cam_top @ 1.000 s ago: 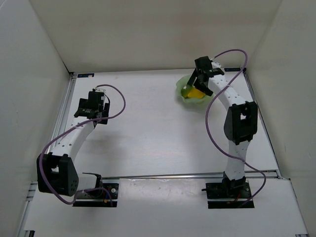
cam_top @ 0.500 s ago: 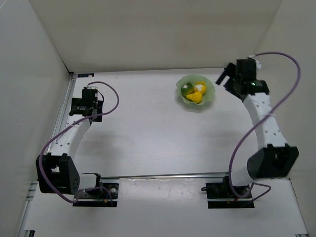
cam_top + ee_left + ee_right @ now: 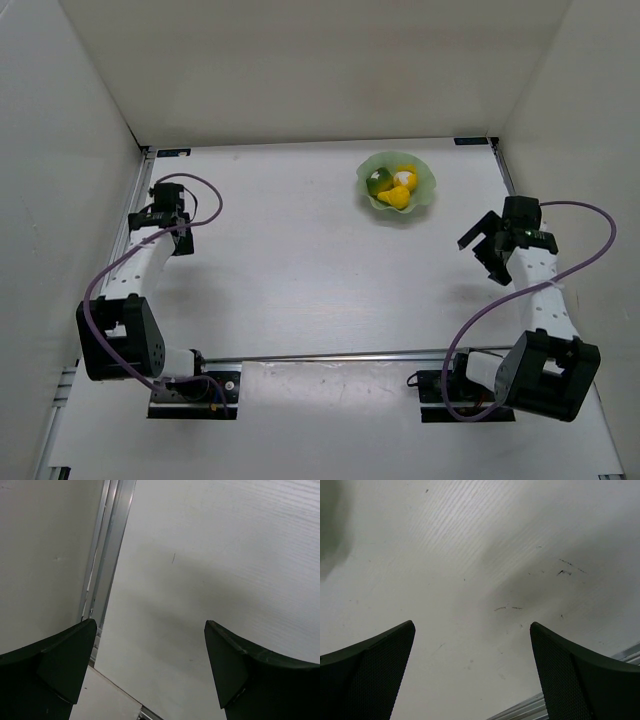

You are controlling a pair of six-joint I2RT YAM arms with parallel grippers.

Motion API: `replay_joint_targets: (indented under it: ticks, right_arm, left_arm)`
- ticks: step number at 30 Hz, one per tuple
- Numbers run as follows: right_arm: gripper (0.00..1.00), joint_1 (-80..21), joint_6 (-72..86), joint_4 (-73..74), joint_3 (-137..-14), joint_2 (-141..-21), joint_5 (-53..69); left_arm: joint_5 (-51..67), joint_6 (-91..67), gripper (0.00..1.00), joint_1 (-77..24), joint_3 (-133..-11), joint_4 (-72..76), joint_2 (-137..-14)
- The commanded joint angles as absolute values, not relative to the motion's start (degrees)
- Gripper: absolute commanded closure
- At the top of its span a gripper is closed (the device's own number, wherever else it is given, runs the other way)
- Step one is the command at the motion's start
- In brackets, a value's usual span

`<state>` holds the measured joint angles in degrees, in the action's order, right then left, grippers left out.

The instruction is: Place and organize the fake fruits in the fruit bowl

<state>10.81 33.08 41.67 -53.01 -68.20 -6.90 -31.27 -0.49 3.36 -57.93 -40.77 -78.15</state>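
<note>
Three fake fruits (image 3: 398, 195) lie together inside the fruit bowl (image 3: 428, 183), which stands on the table (image 3: 300, 260) toward its far right; the dark-green fruit (image 3: 377, 183) sits at the bowl's left side, one yellow fruit (image 3: 407, 172) at its far side and the other yellow fruit (image 3: 395, 200) at its near side, all packed close; my right gripper (image 3: 480, 258) hangs over bare table, nearer than the bowl and to its right, well apart from it; its jaws stand spread wide with nothing between them; from my right wrist I see my two dark fingers (image 3: 370, 670) at the bottom corners, only scuffed white surface between them, and a strip of metal rail (image 3: 520, 706) at the lower right; my left gripper (image 3: 160, 215) sits at the far left of the table, across the table from the bowl; its jaws are likewise wide apart and empty; from my left wrist the left fingers (image 3: 60, 655) frame plain white table, with the aluminium side rail (image 3: 112, 540) and the pale wall (image 3: 40, 555) running along the left.
</note>
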Motion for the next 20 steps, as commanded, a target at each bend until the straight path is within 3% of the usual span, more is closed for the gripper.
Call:
replay_joint_targets:
  ticks: [1,20]
  right_arm:
    - [0.00,10.99,34.72,38.94,-53.35,-65.92,-5.98]
    - [0.00,10.99,34.80,37.36,-48.70,-66.45,-5.27]
  left_arm:
    - [-33.93,-2.55,0.00,3.96,-60.03,-42.54,-78.05]
    - [-34.45,-3.16,0.00,3.96,-60.03,-43.59,-77.52]
